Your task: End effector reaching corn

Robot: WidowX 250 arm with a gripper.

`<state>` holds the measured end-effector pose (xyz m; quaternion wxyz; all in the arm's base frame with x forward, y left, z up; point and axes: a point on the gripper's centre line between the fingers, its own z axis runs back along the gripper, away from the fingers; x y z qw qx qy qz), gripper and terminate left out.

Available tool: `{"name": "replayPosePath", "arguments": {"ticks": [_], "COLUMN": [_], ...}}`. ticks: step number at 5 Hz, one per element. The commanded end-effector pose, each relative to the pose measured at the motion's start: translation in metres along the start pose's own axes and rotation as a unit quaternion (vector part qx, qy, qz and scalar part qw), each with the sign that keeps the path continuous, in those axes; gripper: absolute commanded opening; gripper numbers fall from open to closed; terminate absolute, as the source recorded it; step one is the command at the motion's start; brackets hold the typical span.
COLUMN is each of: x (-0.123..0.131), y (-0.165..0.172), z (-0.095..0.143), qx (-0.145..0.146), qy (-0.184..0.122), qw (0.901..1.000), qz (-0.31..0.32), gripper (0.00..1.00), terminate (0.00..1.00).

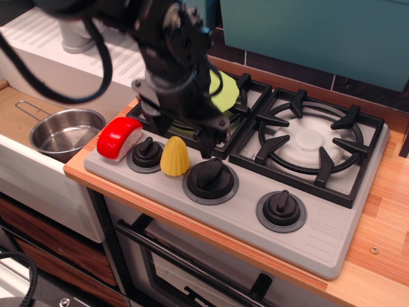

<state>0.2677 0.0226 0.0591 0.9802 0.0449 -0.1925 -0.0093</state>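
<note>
Corn (174, 156) sits just below the gripper (179, 139), jaws apart; a prong could topple it against the knob (146, 152).

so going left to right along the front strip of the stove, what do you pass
red-and-white toy → first knob → corn → second knob → third knob. The claw hangs just behind the corn, its prongs spread.

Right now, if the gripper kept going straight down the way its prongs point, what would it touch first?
Probably the corn: the gripper hangs open just above and behind it. Depth is unclear, so the stove beside it could come first.
</note>
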Motion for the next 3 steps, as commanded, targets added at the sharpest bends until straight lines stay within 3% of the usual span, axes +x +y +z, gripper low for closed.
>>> {"name": "replayPosePath", "arguments": {"ticks": [1, 2, 3], "x": [0.007, 0.004, 0.002], "y": [0.001, 0.002, 0.013], "z": [0.011, 0.012, 0.007], "qx": [-0.003, -0.001, 0.012], "qy": [-0.009, -0.015, -0.025], "qw": [0.9999, 0.9999, 0.9996], "qz": [0.006, 0.006, -0.001], "gripper": [1.00, 1.00, 1.00], "terminate": [0.00, 0.00, 1.00]}}
